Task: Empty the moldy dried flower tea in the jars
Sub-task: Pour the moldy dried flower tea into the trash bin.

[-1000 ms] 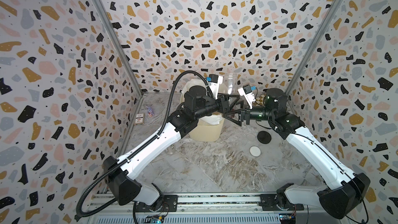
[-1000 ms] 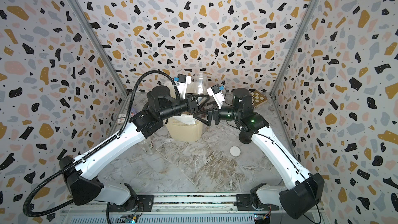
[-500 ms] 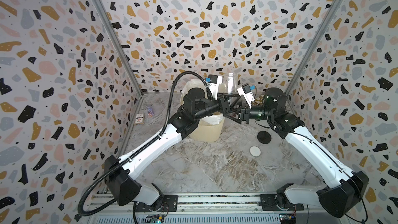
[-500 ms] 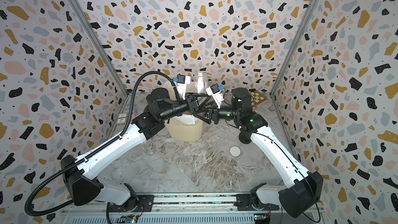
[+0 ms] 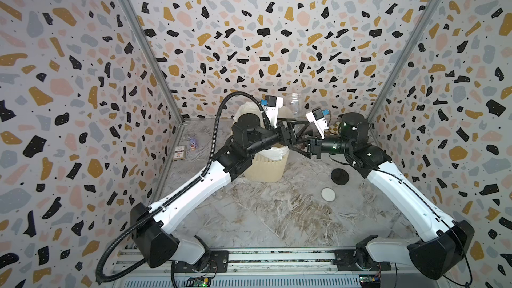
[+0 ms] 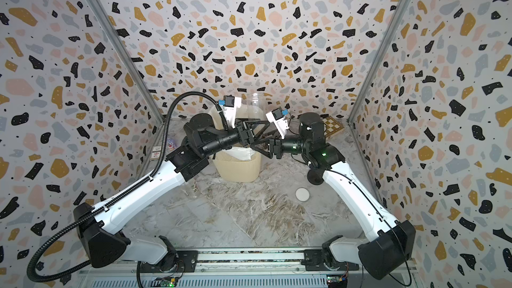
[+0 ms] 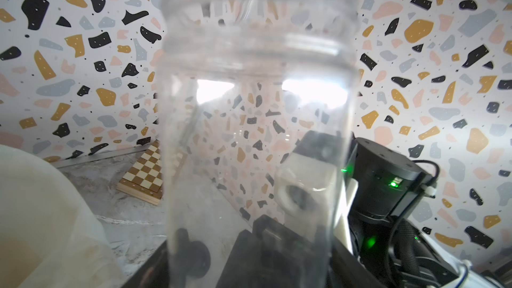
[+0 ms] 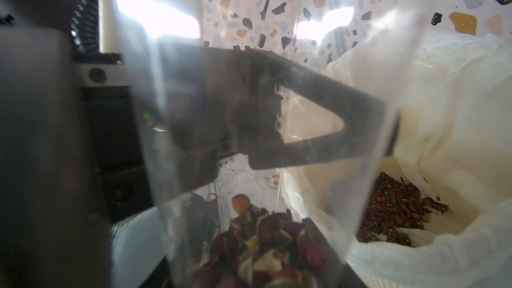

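Handover step, I'd say: right end effector [image 5: 300,146] pinching upright jar [image 5: 297,105] low down, over right rim of far bin [image 5: 266,170], tea [image 8: 266,239] in base. Left end effector [image 5: 300,130] grip unclear. Next: right clears, left tips

The bin [image 5: 263,171] stands at 12 o'clock on the table [image 5: 263,217], the jar [image 5: 297,105] up by its 2 o'clock rim. A far lid [image 5: 339,176] and a near lid [image 5: 328,194] lie at 3 o'clock.

Clear jar [image 5: 297,105], apparently upright; tea [image 8: 266,245] inside.
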`<action>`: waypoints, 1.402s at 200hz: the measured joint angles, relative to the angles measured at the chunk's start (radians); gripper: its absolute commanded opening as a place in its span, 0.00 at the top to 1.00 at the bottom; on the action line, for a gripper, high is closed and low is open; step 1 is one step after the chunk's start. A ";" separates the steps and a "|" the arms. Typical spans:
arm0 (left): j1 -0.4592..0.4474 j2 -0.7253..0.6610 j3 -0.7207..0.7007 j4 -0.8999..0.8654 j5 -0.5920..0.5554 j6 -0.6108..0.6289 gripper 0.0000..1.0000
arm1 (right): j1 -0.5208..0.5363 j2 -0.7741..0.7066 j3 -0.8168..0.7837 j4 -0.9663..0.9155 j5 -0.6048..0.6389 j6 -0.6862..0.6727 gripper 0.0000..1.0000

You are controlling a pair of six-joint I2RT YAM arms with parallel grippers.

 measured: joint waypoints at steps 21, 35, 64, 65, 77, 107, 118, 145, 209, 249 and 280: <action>0.007 -0.021 -0.003 0.000 -0.004 0.000 0.18 | -0.004 0.002 0.000 -0.010 0.003 -0.008 0.51; 0.018 -0.032 -0.005 0.000 -0.003 0.000 0.17 | -0.004 0.002 0.000 -0.011 0.003 -0.015 0.52; 0.069 -0.066 -0.009 -0.017 0.006 0.000 0.18 | -0.012 0.003 0.000 -0.053 0.031 -0.048 0.53; 0.071 -0.068 -0.009 -0.018 0.007 0.000 0.18 | -0.013 0.003 0.000 -0.056 0.033 -0.050 0.53; 0.106 -0.089 -0.008 -0.049 0.016 0.000 0.19 | -0.024 0.008 0.013 -0.106 0.066 -0.082 0.53; 0.188 -0.124 0.047 -0.190 0.051 0.020 0.21 | -0.037 0.040 0.093 -0.233 0.224 -0.209 0.53; 0.214 -0.132 0.075 -0.235 0.077 0.032 0.21 | -0.038 0.045 0.117 -0.274 0.290 -0.264 0.53; 0.298 -0.134 0.172 -0.360 0.191 0.060 0.25 | -0.023 0.045 0.132 -0.341 0.445 -0.397 0.53; 0.419 0.009 0.446 -0.585 0.525 0.082 0.35 | 0.158 0.044 0.132 -0.419 0.852 -0.614 0.54; 0.410 0.062 0.459 -0.660 0.636 0.082 0.39 | 0.229 0.043 0.132 -0.449 1.043 -0.676 0.54; 0.383 0.073 0.459 -0.714 0.656 0.113 0.43 | 0.268 0.043 0.132 -0.474 1.135 -0.698 0.55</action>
